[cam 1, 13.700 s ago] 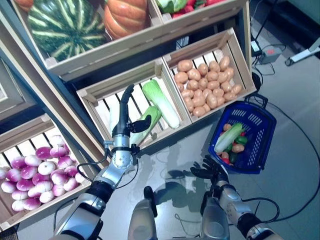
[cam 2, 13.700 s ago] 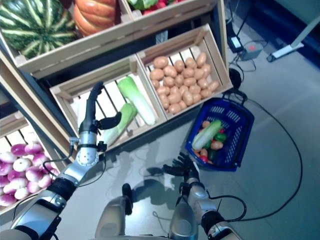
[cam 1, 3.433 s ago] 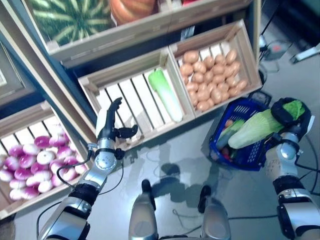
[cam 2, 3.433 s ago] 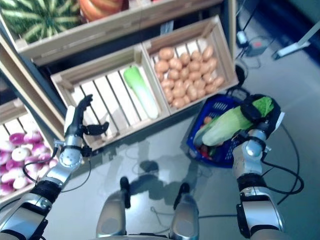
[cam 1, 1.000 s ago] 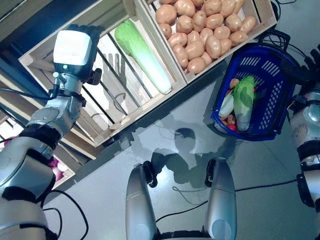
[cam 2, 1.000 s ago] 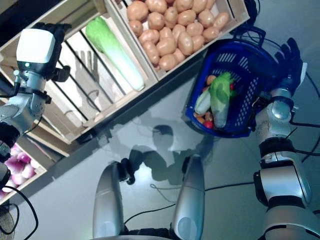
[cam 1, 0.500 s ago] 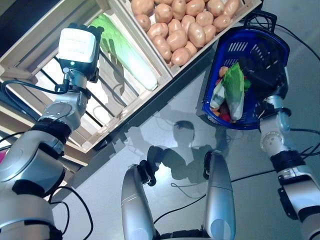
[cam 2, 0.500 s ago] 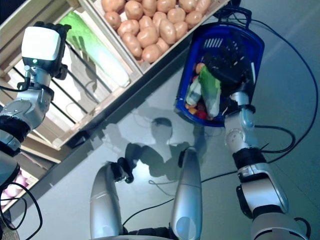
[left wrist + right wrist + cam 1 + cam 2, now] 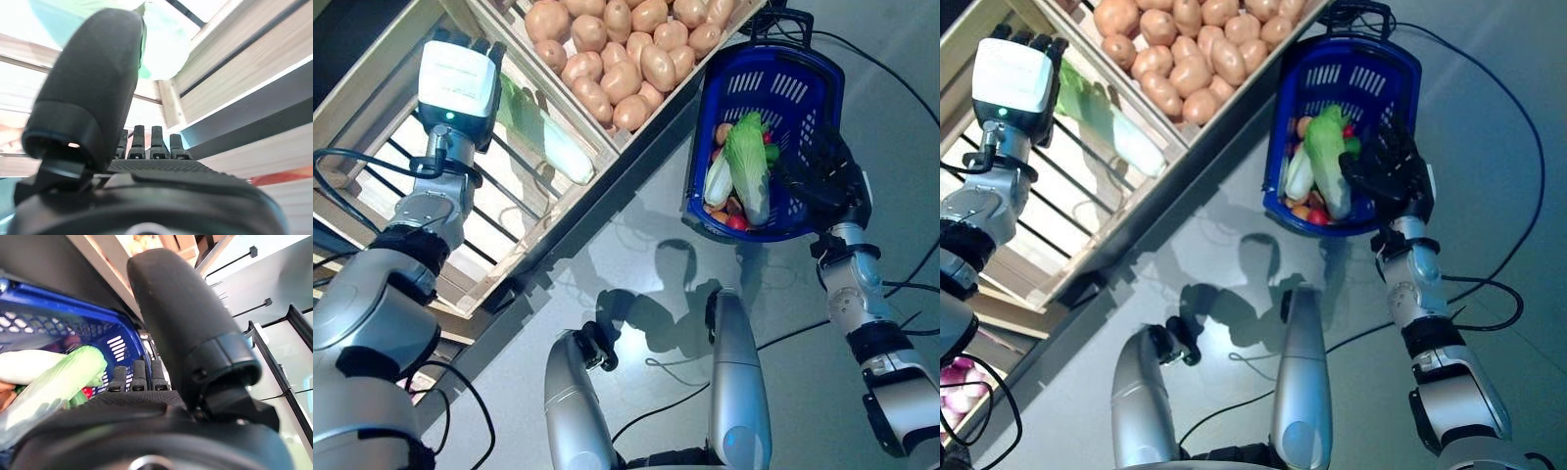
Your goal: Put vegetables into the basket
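Observation:
A blue basket [image 9: 808,61] stands on the floor below the shelf. In it lie a green napa cabbage [image 9: 747,162], a paler one [image 9: 718,181] and small vegetables. My right hand [image 9: 822,178] is open, with spread fingers at the basket's near right rim, holding nothing. Its wrist view shows the cabbage [image 9: 54,382] inside the basket wall [image 9: 58,318]. My left hand [image 9: 458,78] is open over the slatted wooden crate [image 9: 372,117], just beside the one napa cabbage [image 9: 553,145] left there. That cabbage [image 9: 164,44] shows past the thumb in the left wrist view.
A crate of potatoes [image 9: 626,49] sits next to the cabbage crate, right above the basket. Purple onions [image 9: 955,377] lie in a lower crate at the far left. Grey floor stretches to the right of the basket.
The camera has shifted. My right hand has let the cabbage go into the basket and drawn back to the near rim. My left hand has come closer over the crate's cabbage.

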